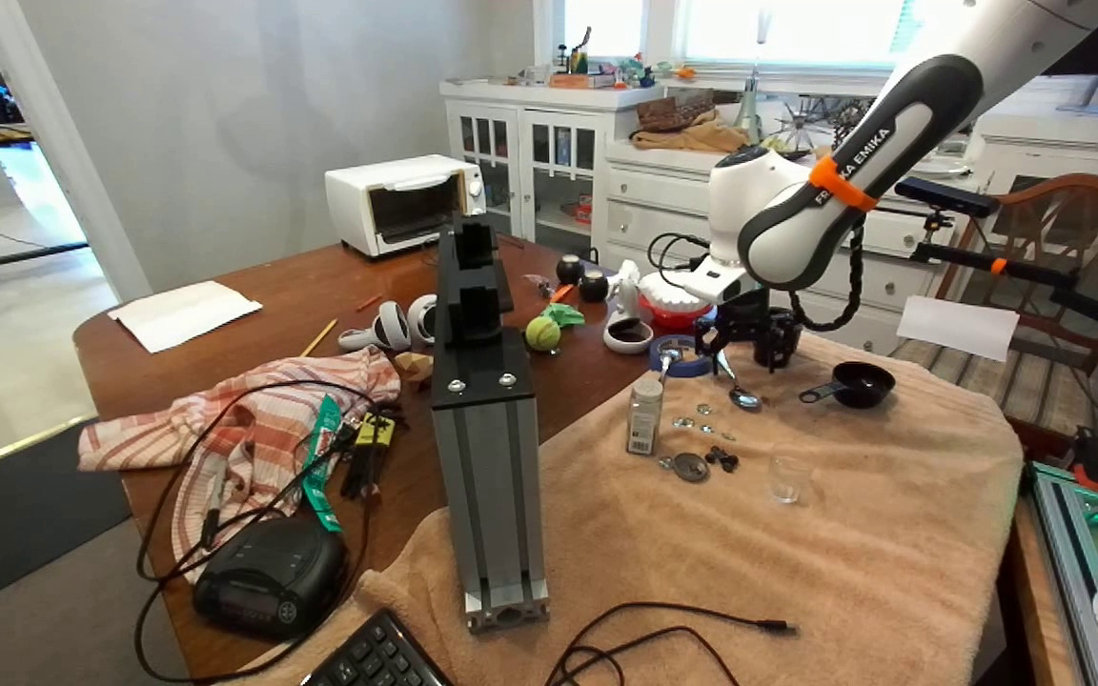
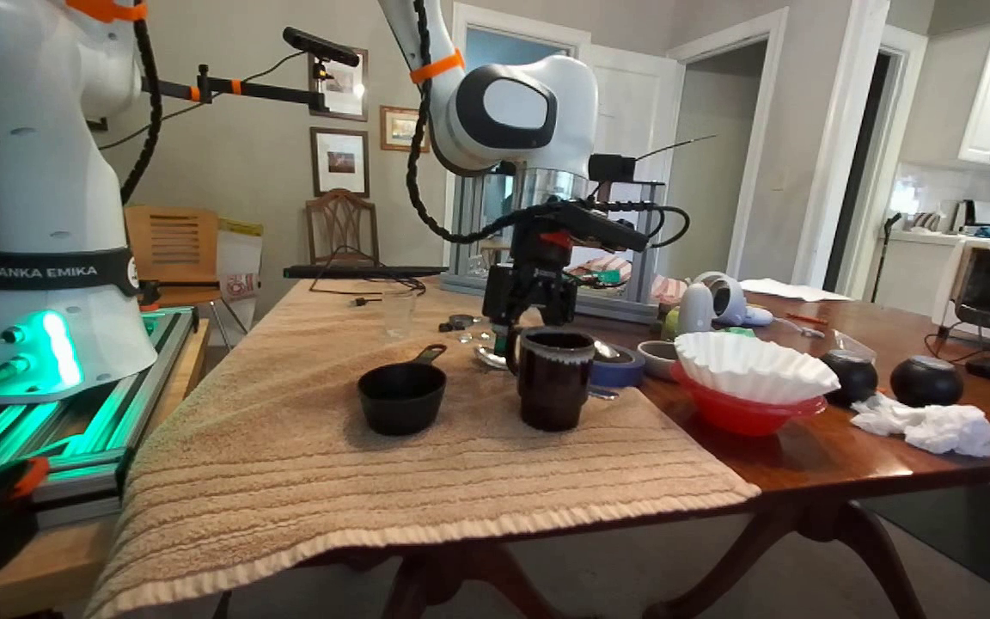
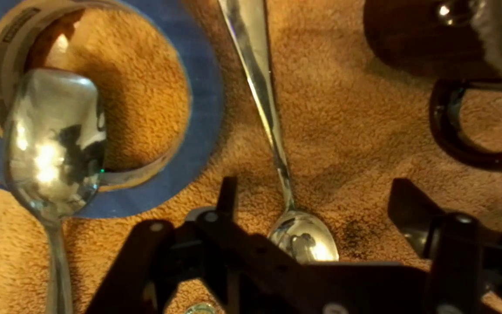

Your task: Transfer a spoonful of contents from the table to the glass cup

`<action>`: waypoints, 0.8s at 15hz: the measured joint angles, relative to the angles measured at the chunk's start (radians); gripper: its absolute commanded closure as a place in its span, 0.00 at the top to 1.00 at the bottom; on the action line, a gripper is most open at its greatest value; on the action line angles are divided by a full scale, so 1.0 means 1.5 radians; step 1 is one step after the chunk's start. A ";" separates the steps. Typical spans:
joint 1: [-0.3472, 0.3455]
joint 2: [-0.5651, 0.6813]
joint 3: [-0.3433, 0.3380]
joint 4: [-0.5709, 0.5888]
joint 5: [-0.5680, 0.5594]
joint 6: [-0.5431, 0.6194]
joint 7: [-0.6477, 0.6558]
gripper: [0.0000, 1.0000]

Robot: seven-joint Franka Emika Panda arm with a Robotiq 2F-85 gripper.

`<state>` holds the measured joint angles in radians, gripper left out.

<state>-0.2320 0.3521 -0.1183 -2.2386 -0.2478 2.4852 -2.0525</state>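
Note:
The brown wooden table is partly draped with a tan cloth. The clear glass cup stands on the cloth in both exterior views, out of the wrist view. A metal spoon lies on the cloth. My gripper is open and empty above it, fingers wide apart on either side of the spoon's neck. The gripper's linkage hides part of the bowl. A second spoon rests with its bowl on a blue tape roll. Clear beads and small dark pieces lie loose.
A dark mug stands close beside my gripper. A black measuring cup is also near. A shaker bottle and a metal disc sit on the cloth. A tall metal frame stands on the table.

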 measured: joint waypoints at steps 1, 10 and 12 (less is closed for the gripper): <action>-0.003 0.005 0.002 0.006 0.001 0.004 -0.006 0.56; -0.038 0.049 0.026 0.048 0.042 0.006 -0.064 0.05; -0.049 0.050 0.034 0.051 0.061 0.006 -0.082 0.06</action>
<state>-0.3055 0.4277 -0.0678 -2.1615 -0.1561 2.4946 -2.1758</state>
